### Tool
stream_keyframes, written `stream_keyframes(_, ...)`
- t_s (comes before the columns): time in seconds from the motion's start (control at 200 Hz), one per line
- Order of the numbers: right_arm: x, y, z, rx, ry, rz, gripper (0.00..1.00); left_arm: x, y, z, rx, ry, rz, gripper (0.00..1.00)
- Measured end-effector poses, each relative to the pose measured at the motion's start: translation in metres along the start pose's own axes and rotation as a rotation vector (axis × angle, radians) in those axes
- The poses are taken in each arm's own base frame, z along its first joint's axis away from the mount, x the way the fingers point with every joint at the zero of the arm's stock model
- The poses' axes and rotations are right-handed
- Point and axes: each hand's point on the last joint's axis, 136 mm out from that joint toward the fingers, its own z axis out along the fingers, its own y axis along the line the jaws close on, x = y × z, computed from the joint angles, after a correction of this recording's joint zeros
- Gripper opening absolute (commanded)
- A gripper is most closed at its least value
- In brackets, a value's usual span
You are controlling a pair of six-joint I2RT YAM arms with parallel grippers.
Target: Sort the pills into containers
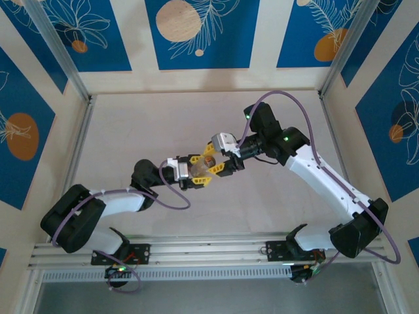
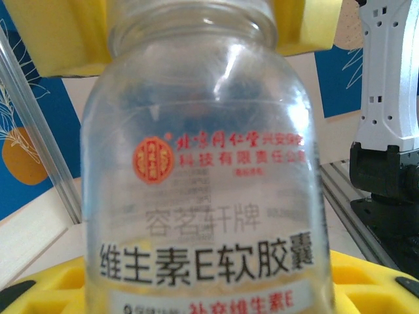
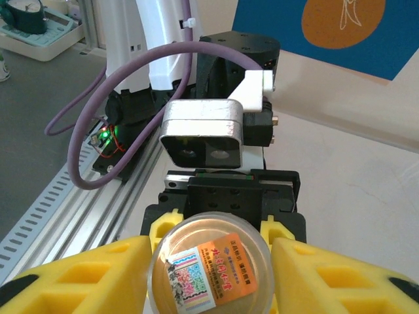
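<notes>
Clear glass pill bottle with red and black print [image 2: 203, 196] is held over mid-table, our left gripper [image 1: 194, 171] clamped on its body from eight o'clock and our right gripper [image 1: 218, 163] closed round its sticker-topped cap [image 3: 209, 268] from two o'clock, we judge for unscrewing, with purple cables [image 1: 171, 196] looping close beside both wrists.

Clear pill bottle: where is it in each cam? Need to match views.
Top external: pill bottle at picture centre, lying sideways.
Left wrist: centre, label facing the camera.
Right wrist: bottom centre, round end on.
Shared landmark: right gripper's yellow fingers, flanking the bottle's neck at the top of the left wrist view and its round end in the right wrist view.
</notes>
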Motion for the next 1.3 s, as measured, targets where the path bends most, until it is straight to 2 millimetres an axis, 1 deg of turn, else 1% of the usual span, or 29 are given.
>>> stream_keyframes(0.18,0.002,-0.003,0.002,0.022,0.023,0.004,0.38,0.002,0.001,0.0,-0.007,0.007,-0.009,0.0)
stream_keyframes(0.29,0.006,-0.007,0.004,0.064,0.054,0.044,0.32,0.007,0.005,-0.001,-0.027,0.032,-0.012,0.0)
stream_keyframes(0.375,0.011,-0.011,0.005,0.105,0.077,0.088,0.31,0.011,0.008,-0.003,-0.052,0.062,-0.008,0.0)
stream_keyframes(0.505,0.018,-0.019,0.005,0.193,0.098,0.189,0.3,0.016,0.018,-0.007,-0.122,0.118,0.018,0.0)
stream_keyframes(0.715,0.03,-0.037,0.007,0.376,0.094,0.477,0.31,0.028,0.034,-0.015,-0.228,0.201,0.071,0.0)
stream_keyframes(1.025,0.047,-0.068,0.01,0.651,0.084,1.0,0.31,0.045,0.056,-0.024,-0.358,0.283,0.098,0.0)
stream_keyframes(1.13,0.05,-0.073,0.011,0.726,0.071,1.129,0.32,0.048,0.061,-0.026,-0.388,0.296,0.106,0.0)
stream_keyframes(1.205,0.05,-0.076,0.01,0.78,0.053,1.204,0.34,0.048,0.064,-0.027,-0.401,0.296,0.112,0.0)
stream_keyframes(1.24,0.05,-0.077,0.009,0.804,0.044,1.235,0.37,0.047,0.065,-0.027,-0.407,0.295,0.118,0.0)
stream_keyframes(1.28,0.05,-0.078,0.008,0.828,0.036,1.263,0.43,0.046,0.066,-0.027,-0.413,0.291,0.125,0.0)
stream_keyframes(1.3,0.05,-0.079,0.008,0.839,0.031,1.276,0.45,0.046,0.067,-0.027,-0.416,0.29,0.128,0.0)
